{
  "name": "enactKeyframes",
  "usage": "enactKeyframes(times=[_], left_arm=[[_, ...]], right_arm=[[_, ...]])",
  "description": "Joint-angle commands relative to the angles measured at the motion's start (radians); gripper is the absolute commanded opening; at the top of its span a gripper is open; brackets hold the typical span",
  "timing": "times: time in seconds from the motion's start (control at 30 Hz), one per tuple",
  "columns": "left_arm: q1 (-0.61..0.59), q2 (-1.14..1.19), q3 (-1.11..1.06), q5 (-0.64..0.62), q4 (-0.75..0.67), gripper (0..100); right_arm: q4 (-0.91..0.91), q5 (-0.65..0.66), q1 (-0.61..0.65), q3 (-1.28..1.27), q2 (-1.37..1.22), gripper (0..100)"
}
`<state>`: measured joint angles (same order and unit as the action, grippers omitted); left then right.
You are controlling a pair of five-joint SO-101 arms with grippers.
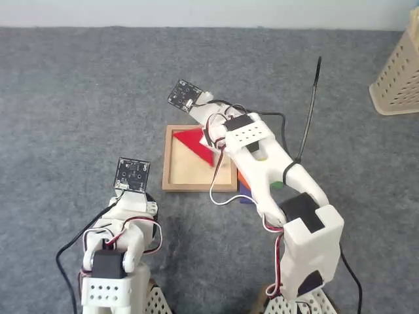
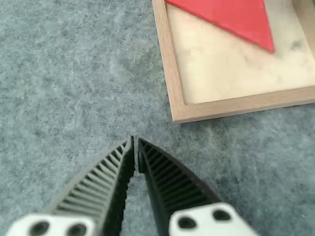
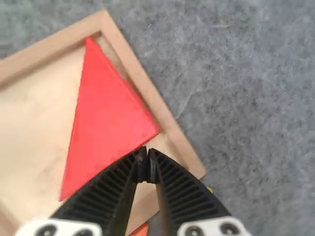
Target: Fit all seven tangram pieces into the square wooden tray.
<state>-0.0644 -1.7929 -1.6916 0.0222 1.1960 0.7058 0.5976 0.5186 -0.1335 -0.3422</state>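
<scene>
Clenched empty, the right gripper point(image 3: 147, 160) should nudge the red triangle point(image 3: 106, 123) at its tips flush against the tray point(image 3: 142, 83) rim.

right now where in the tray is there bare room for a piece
Bare: the tray floor between the red triangle and the near and left rims. Crowded: the right side, with the right gripper at the triangle's corner and loose pieces under that arm.

White arms point(image 1: 268, 163), black servos point(image 1: 108, 265), red and white cables point(image 1: 279, 261), black ribbed gripper fingers point(image 2: 167, 177).
</scene>
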Motion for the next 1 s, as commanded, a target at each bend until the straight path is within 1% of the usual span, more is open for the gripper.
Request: enactKeyframes(times=[0.0, 0.1, 0.17, 0.27, 0.37, 0.47, 0.63, 0.77, 0.97], left_arm=[[-0.006, -0.003, 0.005, -0.009, 0.005, 1], [-0.006, -0.003, 0.005, -0.009, 0.005, 1], [-0.006, -0.003, 0.005, -0.009, 0.005, 1], [-0.006, -0.003, 0.005, -0.009, 0.005, 1], [-0.006, -0.003, 0.005, -0.009, 0.005, 1], [-0.006, -0.003, 0.005, -0.009, 0.005, 1], [-0.006, -0.003, 0.005, -0.009, 0.005, 1], [-0.006, -0.003, 0.005, -0.009, 0.005, 1], [-0.006, -0.003, 0.005, -0.009, 0.005, 1]], right_arm=[[0.024, -0.011, 0.021, 0.006, 0.061, 0.9], [0.007, -0.011, 0.030, -0.058, 0.133, 0.9], [-0.031, -0.008, 0.050, -0.126, 0.180, 0.9], [-0.099, -0.005, 0.045, -0.219, 0.229, 0.9], [-0.179, -0.008, 0.019, -0.285, 0.222, 0.9], [-0.248, -0.008, 0.019, -0.310, 0.163, 0.9], [-0.260, -0.003, 0.051, -0.308, 0.096, 0.9], [-0.248, -0.008, 0.087, -0.345, 0.140, 0.9], [-0.251, -0.002, 0.186, -0.431, 0.203, 0.9]])
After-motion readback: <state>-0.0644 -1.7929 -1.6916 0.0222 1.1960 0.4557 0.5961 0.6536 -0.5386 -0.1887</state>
